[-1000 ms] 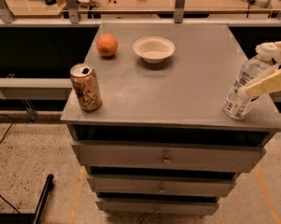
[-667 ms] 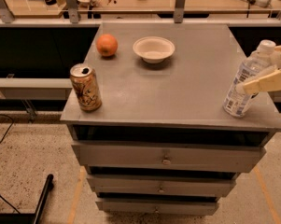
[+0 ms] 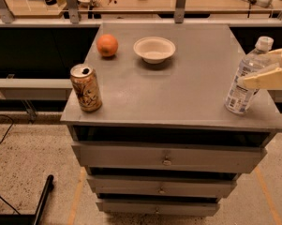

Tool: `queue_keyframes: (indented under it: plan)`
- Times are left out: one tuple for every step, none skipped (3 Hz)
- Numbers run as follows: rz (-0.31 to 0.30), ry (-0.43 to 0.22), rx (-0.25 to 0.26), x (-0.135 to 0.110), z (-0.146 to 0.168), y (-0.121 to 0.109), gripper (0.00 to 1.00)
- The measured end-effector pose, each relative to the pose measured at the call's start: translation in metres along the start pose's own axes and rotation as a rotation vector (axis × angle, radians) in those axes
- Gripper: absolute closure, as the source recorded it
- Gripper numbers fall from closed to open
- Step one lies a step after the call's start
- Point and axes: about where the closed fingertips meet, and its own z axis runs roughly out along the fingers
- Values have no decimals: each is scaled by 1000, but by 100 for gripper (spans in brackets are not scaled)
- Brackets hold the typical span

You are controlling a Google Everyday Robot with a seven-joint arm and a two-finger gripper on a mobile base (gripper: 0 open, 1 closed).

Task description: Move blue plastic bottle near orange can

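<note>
The blue plastic bottle (image 3: 243, 86), clear with a white cap and a white-blue label, stands upright near the right front edge of the grey cabinet top (image 3: 187, 88). The orange can (image 3: 86, 88), tan-orange with dark scribbles and a silver top, stands at the left front corner, far from the bottle. My gripper (image 3: 256, 68) reaches in from the right edge at the bottle's upper half. It is closing. One pale finger (image 3: 267, 78) crosses in front of the bottle and the other (image 3: 280, 55) sits behind it, by the neck.
A round orange fruit (image 3: 107, 45) and a white bowl (image 3: 154, 49) sit at the back of the cabinet top. The cabinet has drawers (image 3: 166, 159) below. A railing and a wooden bench run behind. A black pole (image 3: 42, 198) lies on the floor at the left.
My gripper has closed further around the bottle. The bottle has shifted slightly towards the back; the can, the fruit and the bowl have stayed in place.
</note>
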Motion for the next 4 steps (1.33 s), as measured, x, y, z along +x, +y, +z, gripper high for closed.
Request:
queue_keyframes:
  plan:
    - [-14,-10,-11,-7,0,0,98]
    - [-66,-69,-33,-39,7,-1,100]
    - [-143,-125,-77,-86,28,2,100]
    - [-201,-172,-134,-133,62,9,100]
